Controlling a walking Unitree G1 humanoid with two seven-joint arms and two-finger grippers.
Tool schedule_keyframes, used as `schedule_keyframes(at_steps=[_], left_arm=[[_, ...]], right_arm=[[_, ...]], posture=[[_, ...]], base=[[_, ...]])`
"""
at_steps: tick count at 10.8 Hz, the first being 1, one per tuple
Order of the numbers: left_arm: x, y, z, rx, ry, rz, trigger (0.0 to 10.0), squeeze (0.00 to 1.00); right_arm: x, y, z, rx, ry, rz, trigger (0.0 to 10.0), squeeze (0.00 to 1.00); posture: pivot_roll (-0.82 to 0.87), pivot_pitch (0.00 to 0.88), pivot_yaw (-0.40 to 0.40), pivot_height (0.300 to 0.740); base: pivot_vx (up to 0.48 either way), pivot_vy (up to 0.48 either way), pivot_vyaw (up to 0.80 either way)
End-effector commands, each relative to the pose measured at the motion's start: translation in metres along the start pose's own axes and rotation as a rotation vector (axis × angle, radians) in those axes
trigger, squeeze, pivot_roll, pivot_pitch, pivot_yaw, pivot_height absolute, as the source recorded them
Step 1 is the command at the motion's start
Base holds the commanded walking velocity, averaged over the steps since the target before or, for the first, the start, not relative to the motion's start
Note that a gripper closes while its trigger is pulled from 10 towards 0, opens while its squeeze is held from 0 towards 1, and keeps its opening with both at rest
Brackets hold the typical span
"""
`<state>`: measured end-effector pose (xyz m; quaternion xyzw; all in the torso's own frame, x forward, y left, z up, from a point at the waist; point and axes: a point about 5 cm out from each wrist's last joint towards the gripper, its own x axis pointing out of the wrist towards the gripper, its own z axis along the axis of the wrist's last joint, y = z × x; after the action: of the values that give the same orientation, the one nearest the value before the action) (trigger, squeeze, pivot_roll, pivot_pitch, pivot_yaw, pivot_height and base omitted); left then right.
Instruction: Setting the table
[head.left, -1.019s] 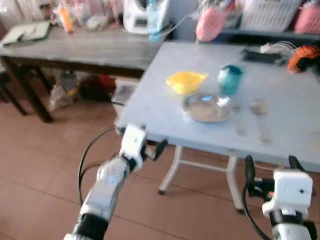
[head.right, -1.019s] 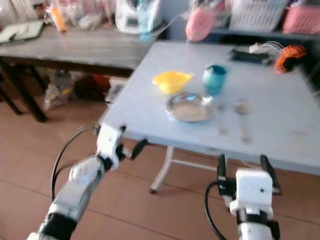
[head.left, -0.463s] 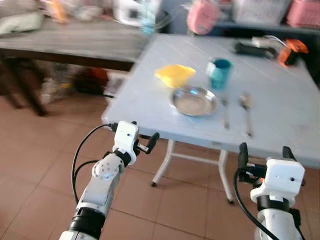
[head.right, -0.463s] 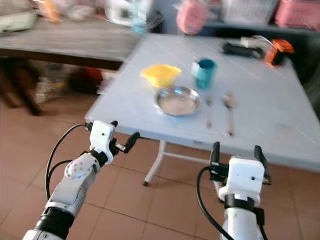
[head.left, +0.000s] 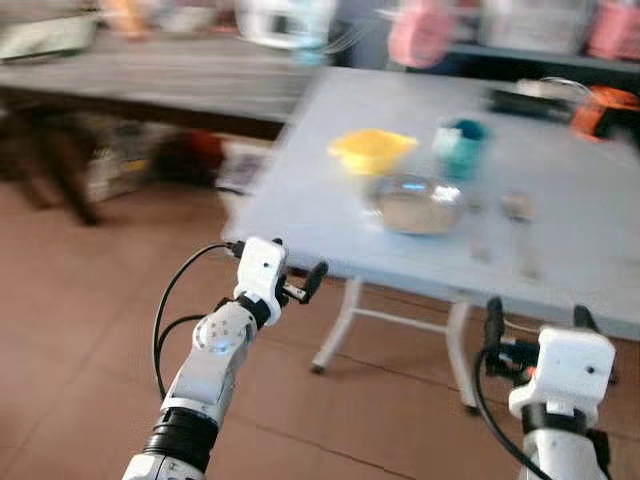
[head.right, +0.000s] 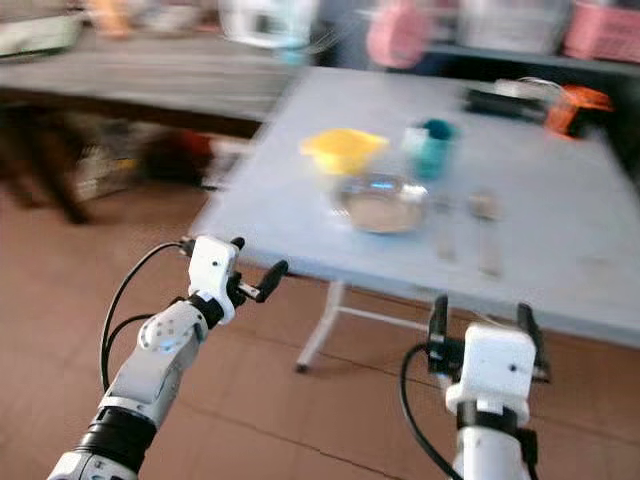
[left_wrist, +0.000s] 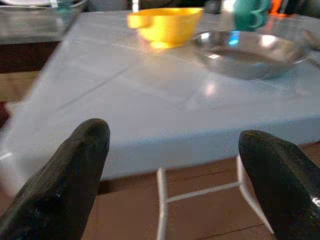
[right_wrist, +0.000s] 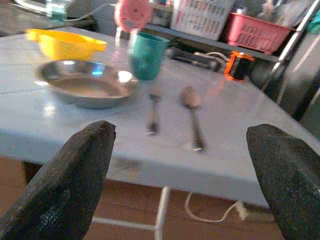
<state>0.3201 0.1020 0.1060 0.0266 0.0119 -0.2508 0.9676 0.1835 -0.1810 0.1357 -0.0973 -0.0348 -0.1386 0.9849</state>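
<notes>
Grippers, left (left_wrist: 172, 150) and right (right_wrist: 180, 145), gape before round steel plate (right_wrist: 86, 84).

Motion blur smears both eye views: beyond the left gripper (head.left: 300, 283), the clutter on the dark side table (head.left: 150, 85) is unreadable, and the fork (head.left: 480, 245) and spoon (head.left: 520, 235) ahead of the right gripper (head.left: 537, 318) are faint streaks. Each wrist view's finger bases are cut off by the frame edge

You've got a yellow bowl (right_wrist: 65, 44), teal cup (right_wrist: 147, 55) and silver plate (right_wrist: 87, 84) on the pale blue table (right_wrist: 240, 150); floor (head.left: 90, 330) is reddish-brown tile.
</notes>
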Motion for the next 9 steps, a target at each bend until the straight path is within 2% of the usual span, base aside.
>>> schedule_keyframes(at_steps=[1,2,4,6,8,9], left_arm=[[-0.003,0.003,-0.004,0.001,0.020,0.002,10.0,0.00],[-0.005,0.003,-0.006,0.001,0.028,0.000,10.0,0.00],[-0.005,0.000,-0.007,0.002,0.031,-0.008,10.0,0.00],[-0.005,0.000,-0.007,0.004,0.032,-0.009,10.0,0.00],[-0.004,-0.002,-0.004,0.025,0.001,-0.013,10.0,0.00],[-0.002,-0.005,-0.001,0.009,-0.016,-0.019,10.0,0.00]], right_arm=[[-0.001,0.003,-0.001,0.012,0.006,0.016,10.0,0.00],[-0.004,0.009,-0.004,0.024,0.025,0.082,10.0,0.00],[-0.004,0.008,-0.009,0.009,0.036,0.103,10.0,0.00],[-0.003,-0.001,-0.008,-0.015,0.028,0.039,10.0,0.00],[-0.004,-0.007,-0.008,-0.028,0.026,0.003,10.0,0.00],[-0.006,-0.015,-0.007,-0.056,0.021,-0.037,10.0,0.00]], posture=[[-0.03,0.079,0.032,0.740],[-0.02,0.085,0.031,0.740],[-0.02,0.089,0.027,0.740],[-0.02,0.088,0.028,0.740],[-0.02,0.088,0.030,0.740],[-0.03,0.088,0.029,0.740]], base=[[0.000,0.341,0.00],[0.000,0.360,0.00],[0.000,0.433,0.00],[0.000,0.354,0.00],[0.000,0.000,0.00],[0.000,0.000,0.00]])
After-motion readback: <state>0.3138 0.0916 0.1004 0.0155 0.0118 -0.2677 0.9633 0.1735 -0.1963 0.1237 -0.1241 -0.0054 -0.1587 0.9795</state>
